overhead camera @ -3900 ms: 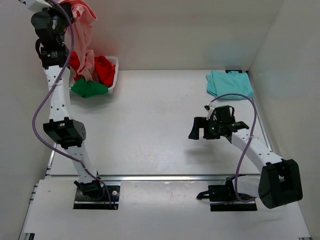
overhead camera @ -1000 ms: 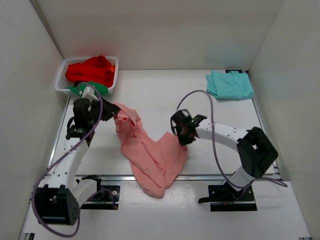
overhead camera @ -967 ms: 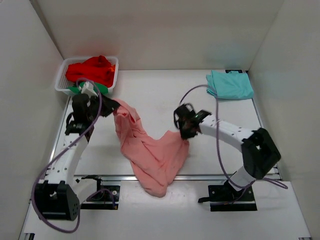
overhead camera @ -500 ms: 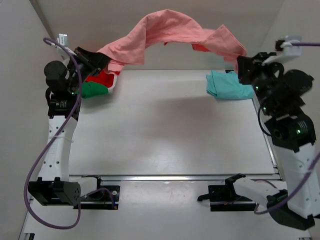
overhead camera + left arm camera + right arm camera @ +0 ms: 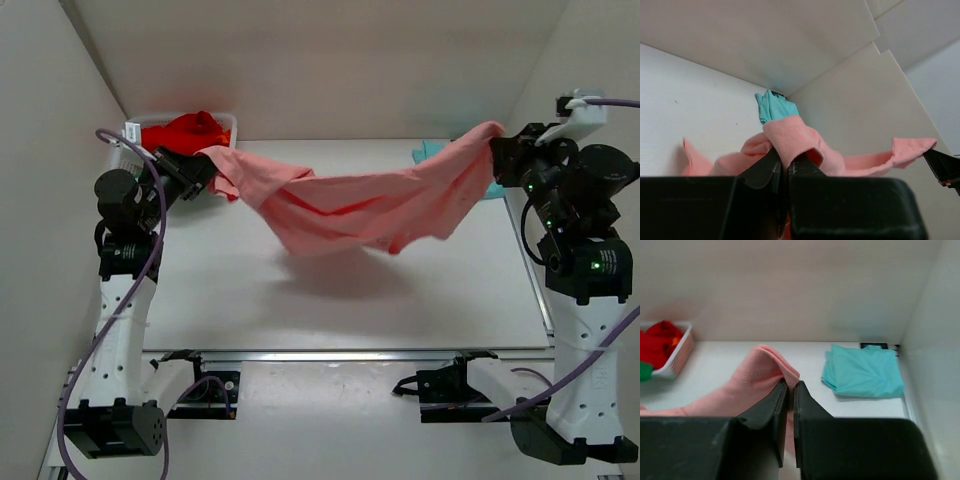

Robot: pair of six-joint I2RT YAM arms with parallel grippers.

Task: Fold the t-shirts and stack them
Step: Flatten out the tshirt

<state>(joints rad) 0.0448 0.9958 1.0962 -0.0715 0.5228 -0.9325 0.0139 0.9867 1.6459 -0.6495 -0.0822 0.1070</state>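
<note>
Both ends of the pink shirt [image 5: 370,208] are pinched tight, in the left claw [image 5: 199,169] and right claw [image 5: 499,152], so it hangs stretched above the tabletop's [image 5: 330,300] middle, likely for laying flat.

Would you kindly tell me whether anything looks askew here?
The pink shirt hangs in mid-air between the left gripper and right gripper, twisted and sagging in the middle rather than spread flat. Nothing else stands out.

The salmon-pink t-shirt [image 5: 790,137] is pinched by the left gripper [image 5: 785,162]; a folded teal t-shirt [image 5: 772,106] is seen beyond, in the far corner.
</note>
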